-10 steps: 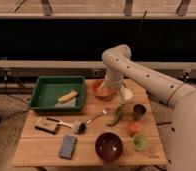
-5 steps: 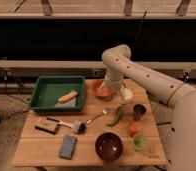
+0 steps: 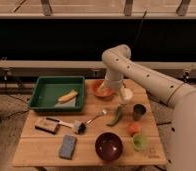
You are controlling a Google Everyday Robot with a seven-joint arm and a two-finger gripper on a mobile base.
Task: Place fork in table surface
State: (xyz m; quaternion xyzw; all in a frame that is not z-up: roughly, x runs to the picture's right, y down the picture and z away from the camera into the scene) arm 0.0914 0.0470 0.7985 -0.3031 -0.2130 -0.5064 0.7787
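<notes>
The fork (image 3: 96,117), thin and silvery, lies flat on the light wooden table surface (image 3: 38,150), between the black brush head (image 3: 80,128) and the green pepper (image 3: 116,116). My gripper (image 3: 106,87) hangs at the end of the white arm (image 3: 141,75) over the orange bowl (image 3: 102,92) at the back of the table. It is apart from the fork, behind it and slightly to the right. Nothing shows in the gripper.
A green tray (image 3: 47,93) holding a yellow item (image 3: 67,96) stands back left. A wooden block (image 3: 45,125), blue sponge (image 3: 67,146), dark red bowl (image 3: 109,146), green cup (image 3: 138,141), orange object (image 3: 133,128), dark cup (image 3: 138,111) and white item (image 3: 125,95) stand around.
</notes>
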